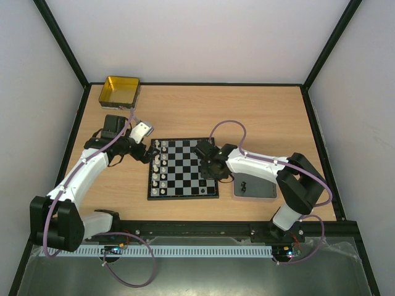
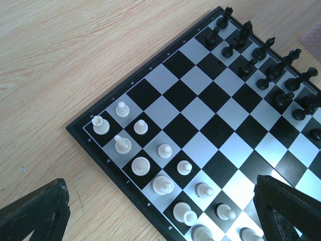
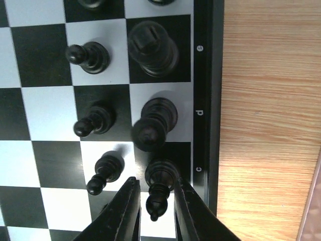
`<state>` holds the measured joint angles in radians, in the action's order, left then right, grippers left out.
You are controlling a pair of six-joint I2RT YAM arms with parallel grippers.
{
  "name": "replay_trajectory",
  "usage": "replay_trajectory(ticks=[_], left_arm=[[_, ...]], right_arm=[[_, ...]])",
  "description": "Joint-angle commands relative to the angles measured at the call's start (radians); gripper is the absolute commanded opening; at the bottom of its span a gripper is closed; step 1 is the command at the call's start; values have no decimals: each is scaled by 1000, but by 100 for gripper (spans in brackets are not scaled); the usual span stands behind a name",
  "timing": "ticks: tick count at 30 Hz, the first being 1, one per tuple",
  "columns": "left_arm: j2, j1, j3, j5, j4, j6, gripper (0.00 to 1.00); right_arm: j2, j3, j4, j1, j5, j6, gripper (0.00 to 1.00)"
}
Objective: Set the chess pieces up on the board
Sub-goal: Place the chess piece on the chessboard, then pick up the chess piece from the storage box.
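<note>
The board (image 1: pixel 185 196) lies mid-table. White pieces (image 1: pixel 159 166) stand in two rows along its left side, black pieces (image 1: pixel 205 148) along its right. My left gripper (image 1: pixel 147 154) hovers over the white side. In the left wrist view it (image 2: pixel 159 182) is wide open and empty above the white pieces (image 2: pixel 161 185), with the black pieces (image 2: pixel 266 50) beyond. My right gripper (image 3: pixel 155 182) straddles a black bishop (image 3: pixel 159 188) standing on the back-row square marked c. A thin gap shows at the left finger (image 3: pixel 125 211), and another at the right finger.
A yellow tin (image 1: pixel 120 91) sits at the far left corner of the table. A dark grey flat tray (image 1: pixel 262 191) lies right of the board under my right arm, with a couple of small dark pieces (image 1: pixel 245 186) on it. Bare wood surrounds the board.
</note>
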<state>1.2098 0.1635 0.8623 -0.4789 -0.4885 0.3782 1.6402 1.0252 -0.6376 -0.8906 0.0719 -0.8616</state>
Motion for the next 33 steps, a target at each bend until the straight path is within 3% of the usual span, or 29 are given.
replay_trajectory(ticks=[1,33], left_arm=[[-7,5,-14,-18,-5,11,99],[-6,5,-13,-17,-13,10,99]], right_arm=[[6,46,-4,-7,-22,-4,19],[-93,56,-112,-5,-134,-2,21]])
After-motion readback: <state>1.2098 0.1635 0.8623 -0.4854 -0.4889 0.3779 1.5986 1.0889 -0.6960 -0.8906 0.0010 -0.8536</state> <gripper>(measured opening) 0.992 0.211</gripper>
